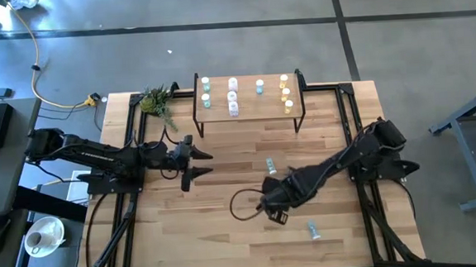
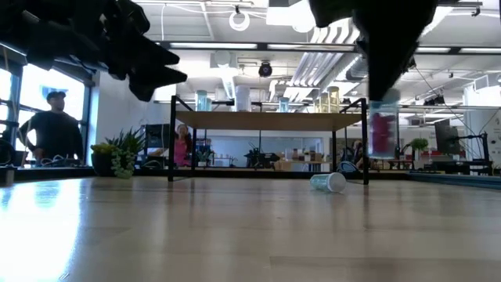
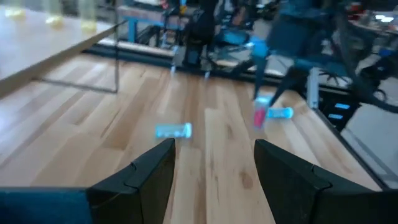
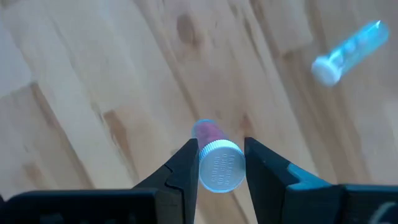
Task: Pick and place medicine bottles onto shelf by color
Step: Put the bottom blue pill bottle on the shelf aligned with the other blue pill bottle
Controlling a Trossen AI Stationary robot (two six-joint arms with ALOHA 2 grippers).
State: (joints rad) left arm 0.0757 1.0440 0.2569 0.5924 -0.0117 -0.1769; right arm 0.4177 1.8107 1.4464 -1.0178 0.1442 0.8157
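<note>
the shelf (image 1: 249, 108) stands at the far middle of the bench (image 1: 227, 233), with bottles (image 1: 232, 96) upright on it in rows. a plant (image 1: 158, 99) sits just left of it. one bottle (image 1: 271, 165) lies on the bench before the shelf (on its side), another (image 1: 313, 229) nearer the front edge, to the right.

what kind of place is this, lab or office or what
Most likely a robotics lab or workshop in an open-plan industrial space: exposed ceiling ducts and strip lights, a bare concrete floor around the slatted wooden table, and people at benches behind it.
</note>
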